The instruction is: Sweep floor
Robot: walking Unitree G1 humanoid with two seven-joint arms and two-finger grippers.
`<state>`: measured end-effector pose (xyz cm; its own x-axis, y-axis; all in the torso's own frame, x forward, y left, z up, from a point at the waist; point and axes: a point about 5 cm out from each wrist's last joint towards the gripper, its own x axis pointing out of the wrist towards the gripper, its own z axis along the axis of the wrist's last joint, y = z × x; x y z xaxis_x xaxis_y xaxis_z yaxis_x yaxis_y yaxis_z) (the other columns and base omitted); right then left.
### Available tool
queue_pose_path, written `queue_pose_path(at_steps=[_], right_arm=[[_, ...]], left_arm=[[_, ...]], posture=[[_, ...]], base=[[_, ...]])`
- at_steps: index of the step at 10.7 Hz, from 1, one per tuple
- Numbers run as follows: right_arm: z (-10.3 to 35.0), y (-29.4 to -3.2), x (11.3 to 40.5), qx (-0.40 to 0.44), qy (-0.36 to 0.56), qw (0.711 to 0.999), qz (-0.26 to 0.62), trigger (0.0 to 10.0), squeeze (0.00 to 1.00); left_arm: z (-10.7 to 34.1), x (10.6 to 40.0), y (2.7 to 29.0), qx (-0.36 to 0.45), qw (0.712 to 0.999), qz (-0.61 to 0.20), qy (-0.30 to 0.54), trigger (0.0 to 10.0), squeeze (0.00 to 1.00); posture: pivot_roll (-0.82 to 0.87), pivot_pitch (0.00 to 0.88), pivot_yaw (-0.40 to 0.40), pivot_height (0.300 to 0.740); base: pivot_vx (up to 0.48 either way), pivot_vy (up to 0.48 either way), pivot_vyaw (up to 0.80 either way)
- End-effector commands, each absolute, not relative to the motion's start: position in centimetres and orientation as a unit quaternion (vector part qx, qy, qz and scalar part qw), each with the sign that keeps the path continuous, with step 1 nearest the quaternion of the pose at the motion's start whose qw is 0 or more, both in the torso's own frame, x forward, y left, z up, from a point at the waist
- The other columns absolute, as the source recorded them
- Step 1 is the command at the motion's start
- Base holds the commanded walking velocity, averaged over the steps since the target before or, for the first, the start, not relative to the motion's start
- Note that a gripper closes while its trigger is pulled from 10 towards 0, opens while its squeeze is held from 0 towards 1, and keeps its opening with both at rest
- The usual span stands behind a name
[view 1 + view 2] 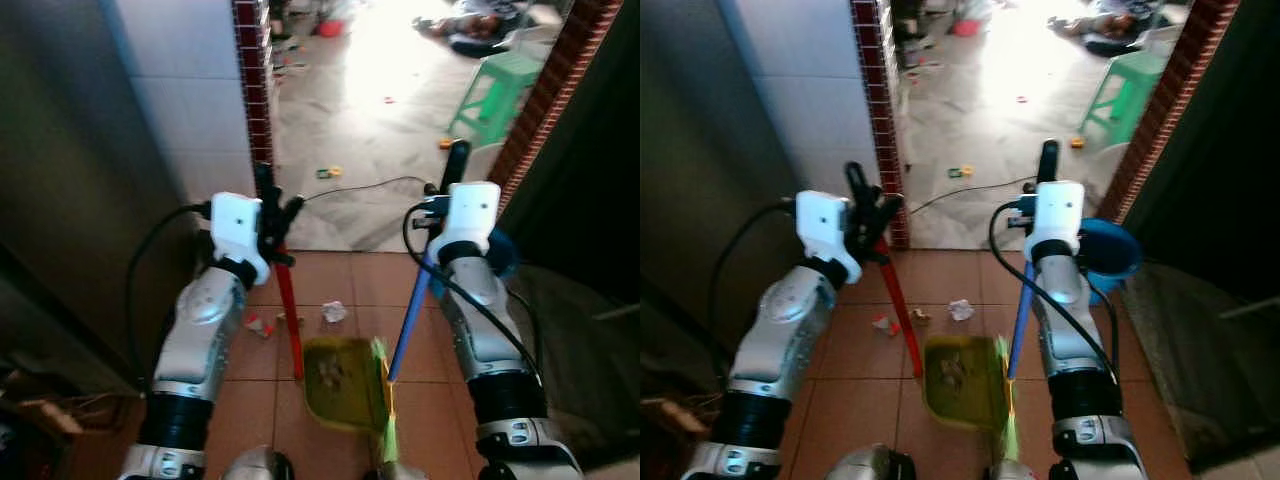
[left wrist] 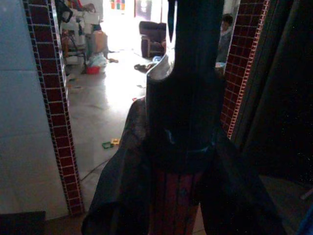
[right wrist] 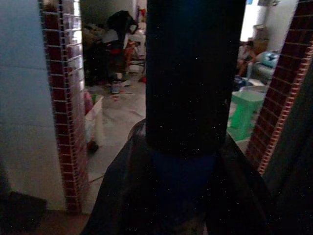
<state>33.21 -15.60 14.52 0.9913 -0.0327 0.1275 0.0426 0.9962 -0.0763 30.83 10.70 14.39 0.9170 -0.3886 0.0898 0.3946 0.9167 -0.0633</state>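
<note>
nearest the robot, on the terracotta floor tiles [image 1: 345,275], lies a yellow-green dustpan [image 1: 340,385] with grey dust and scraps already in its tray. its red handle [image 1: 289,310] rises to the left gripper [image 1: 275,210], whose black fingers are closed around the black grip at the top. just right of the pan stand the green bristles [image 1: 384,400] of a broom, and its blue handle [image 1: 410,320] slants up to the right gripper [image 1: 452,175], fingers wrapped tight on the dark grip, as the right wrist view confirms.

both tools look light, thin and stiff, plastic or light metal by appearance; the long poles will probably swing and twist if held loosely, so the rubbery end grips seem the right place to hold, where both are taken now. the bristles look soft and should bend against the tile.

slightly further on, a crumpled white paper [image 1: 334,311] and small red-and-white scraps [image 1: 258,324] lie unswept, near the pan's far edge. beyond, a black cable [image 1: 370,185] crosses the pale floor past the brick-trimmed doorway [image 1: 255,90], with small bright litter [image 1: 328,172] and a green stool [image 1: 497,90] farther off.
</note>
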Motion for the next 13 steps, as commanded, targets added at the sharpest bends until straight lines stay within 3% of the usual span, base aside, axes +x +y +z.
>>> queue_pose_path(at_steps=[1,6,10,13], right_arm=[[15.3,-16.2,33.1,-0.047,-0.083,0.995,-0.034,10.0,0.0],[12.8,-20.3,31.9,-0.147,-0.027,0.98,-0.134,10.0,0.0],[11.4,-21.1,31.7,-0.163,0.006,0.975,-0.154,10.0,0.0],[11.6,-20.5,31.9,-0.17,-0.003,0.975,-0.142,10.0,0.0]], left_arm=[[16.1,31.1,10.6,-0.045,0.976,-0.201,-0.071,10.0,0.0],[21.4,32.4,11.8,-0.103,0.969,-0.161,-0.155,10.0,0.0],[25.8,32.8,12.0,-0.15,0.953,-0.153,-0.212,10.0,0.0],[26.1,32.8,11.4,-0.16,0.95,-0.161,-0.214,10.0,0.0]], posture=[[-0.02,0.0,0.021,0.74],[-0.03,0.0,0.029,0.74],[-0.03,0.0,0.03,0.74],[-0.04,0.0,0.03,0.74]], base=[[0.0,0.0,0.0],[0.0,0.0,0.0],[0.0,0.0,0.0],[0.366,0.0,0.0]])
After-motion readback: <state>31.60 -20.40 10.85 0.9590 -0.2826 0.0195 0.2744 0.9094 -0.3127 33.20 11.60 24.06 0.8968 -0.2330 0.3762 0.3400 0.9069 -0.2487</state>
